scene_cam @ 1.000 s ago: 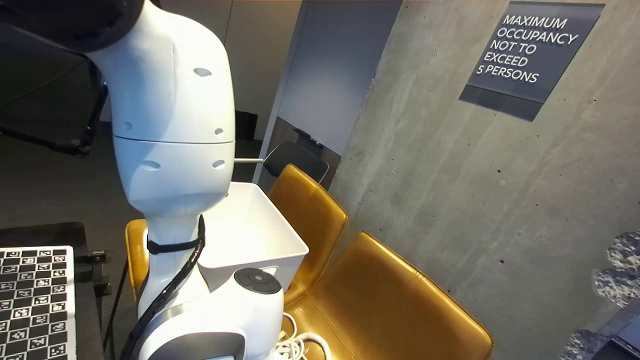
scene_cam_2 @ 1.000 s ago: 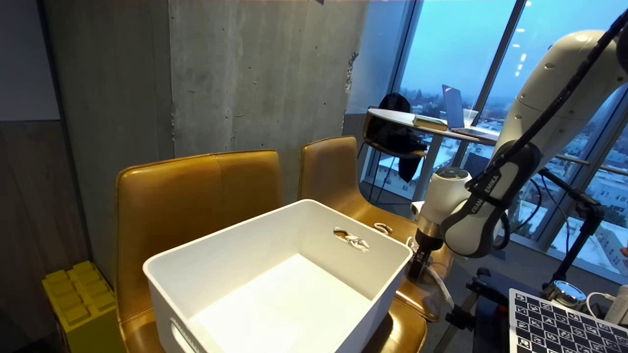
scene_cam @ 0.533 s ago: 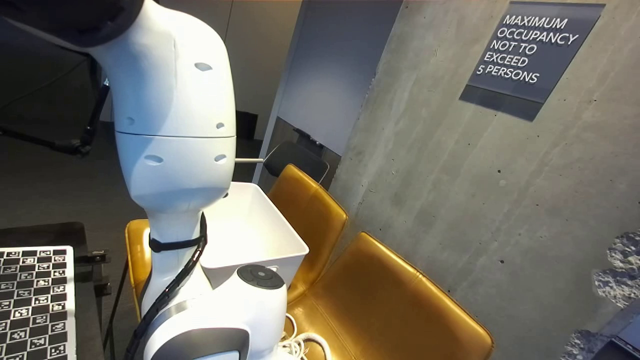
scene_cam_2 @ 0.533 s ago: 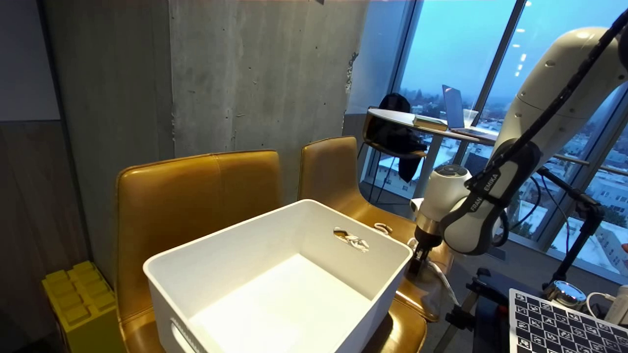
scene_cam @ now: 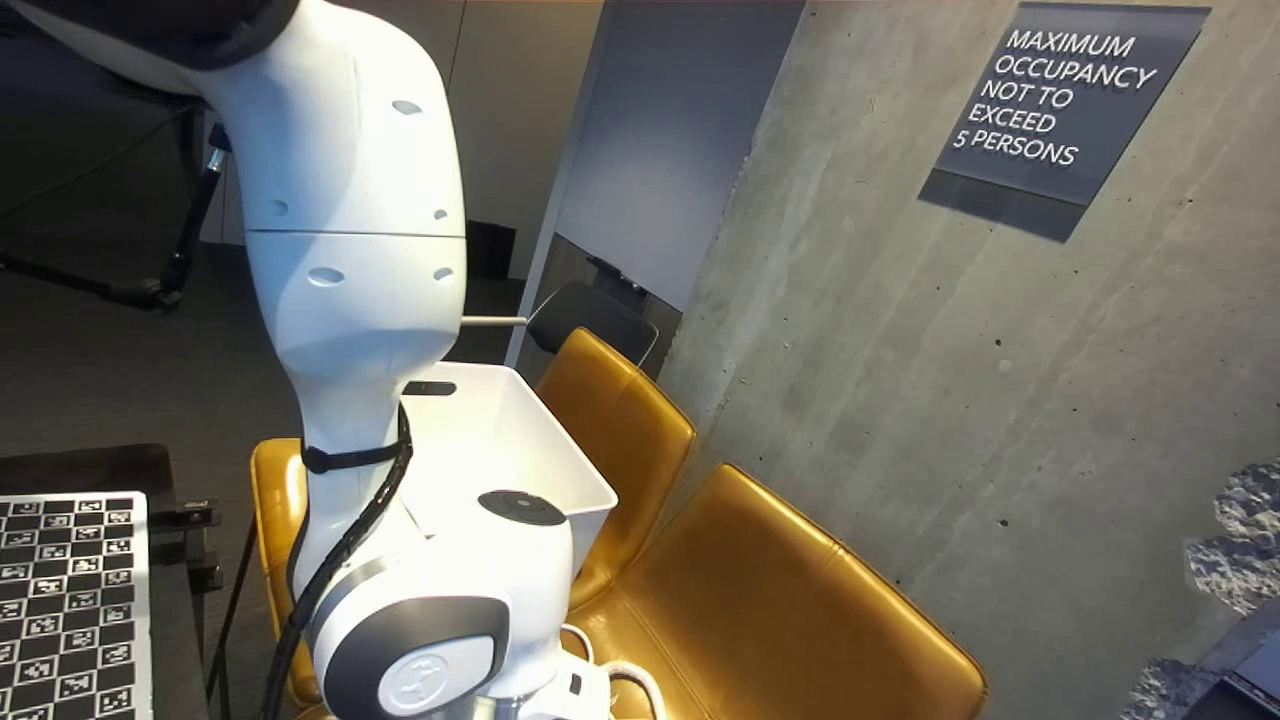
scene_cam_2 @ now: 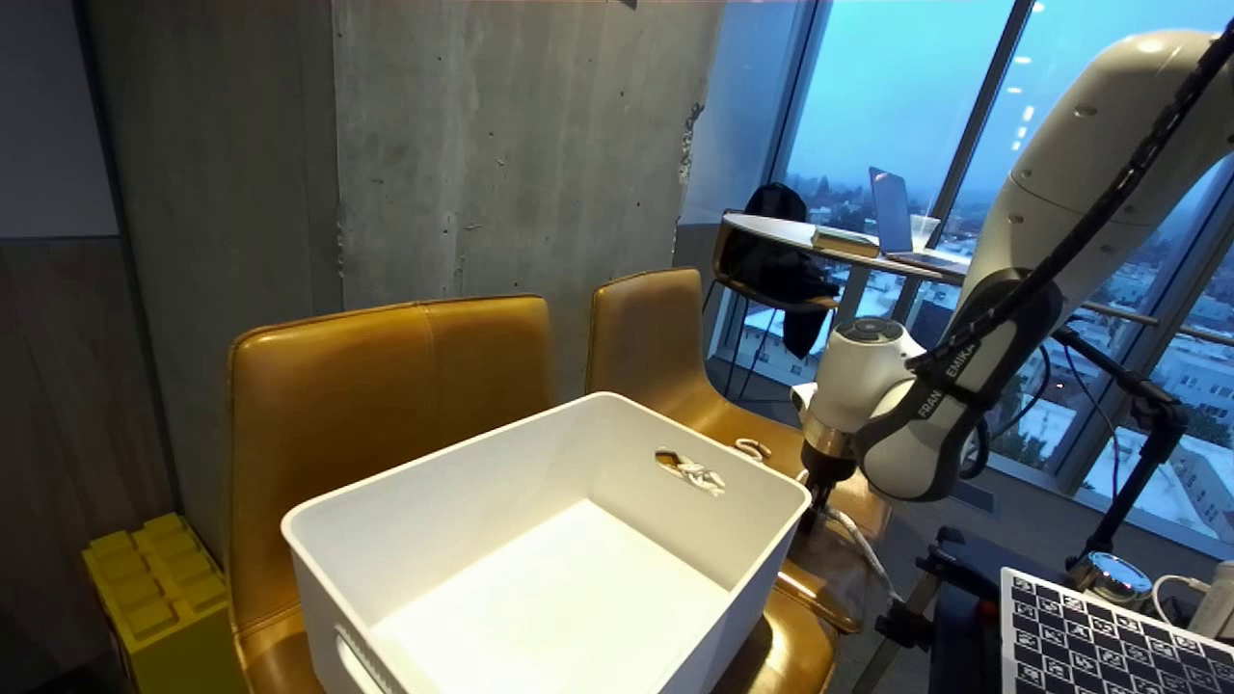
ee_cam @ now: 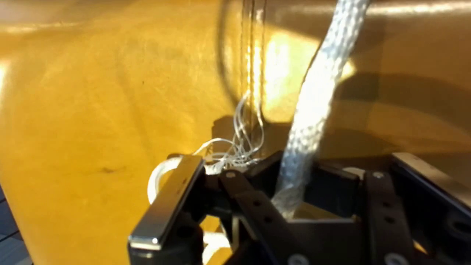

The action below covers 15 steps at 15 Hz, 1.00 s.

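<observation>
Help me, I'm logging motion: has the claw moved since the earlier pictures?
Yes: in an exterior view the claw has shifted slightly up and toward the picture's left, judged against the white bin, which has stayed put.

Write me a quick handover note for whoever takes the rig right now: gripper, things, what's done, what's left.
Gripper: jaws shut on the braided rope, over the tan chair.
Things: white loop and thin white strands beside the jaws; can't tell whether they join the rope. The white bin stands beside the gripper.
Done: rope gripped.
Left: rope not yet released; the held part is outside the bin.
</observation>
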Tool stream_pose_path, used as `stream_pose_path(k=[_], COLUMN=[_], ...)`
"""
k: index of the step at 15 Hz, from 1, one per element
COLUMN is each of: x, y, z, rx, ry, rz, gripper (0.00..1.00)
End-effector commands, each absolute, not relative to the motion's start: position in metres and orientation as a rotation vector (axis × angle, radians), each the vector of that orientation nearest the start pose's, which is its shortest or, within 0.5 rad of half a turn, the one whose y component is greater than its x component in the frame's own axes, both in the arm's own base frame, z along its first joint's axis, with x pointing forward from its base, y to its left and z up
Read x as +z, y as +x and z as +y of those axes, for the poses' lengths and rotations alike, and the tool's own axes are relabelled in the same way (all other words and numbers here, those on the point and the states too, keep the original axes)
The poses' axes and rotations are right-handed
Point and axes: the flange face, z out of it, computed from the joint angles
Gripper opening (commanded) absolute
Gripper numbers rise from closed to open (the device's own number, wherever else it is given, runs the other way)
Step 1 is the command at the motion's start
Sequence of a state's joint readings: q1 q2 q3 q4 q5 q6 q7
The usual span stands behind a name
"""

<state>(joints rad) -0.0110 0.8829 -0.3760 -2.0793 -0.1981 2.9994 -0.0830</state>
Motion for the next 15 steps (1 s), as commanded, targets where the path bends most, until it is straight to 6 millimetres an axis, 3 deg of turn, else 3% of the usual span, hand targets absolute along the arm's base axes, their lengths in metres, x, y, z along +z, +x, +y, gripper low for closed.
stream_pose_path(k=[1, 5, 8, 11, 15], x=[0.072, 0.120, 0.149, 0.165, 0.175], y=[0.524, 0.550, 0.564, 0.567, 0.566], z=[-0.177, -0.137, -0.117, -0.114, -0.125], rx=[0.015, -0.005, -0.011, -0.005, -0.002], ry=[-3.490, -3.504, -3.503, -3.495, -3.486], rz=[-0.103, -0.149, -0.178, -0.211, -0.205], gripper=[0.00, 0.00, 0.00, 0.00, 0.00])
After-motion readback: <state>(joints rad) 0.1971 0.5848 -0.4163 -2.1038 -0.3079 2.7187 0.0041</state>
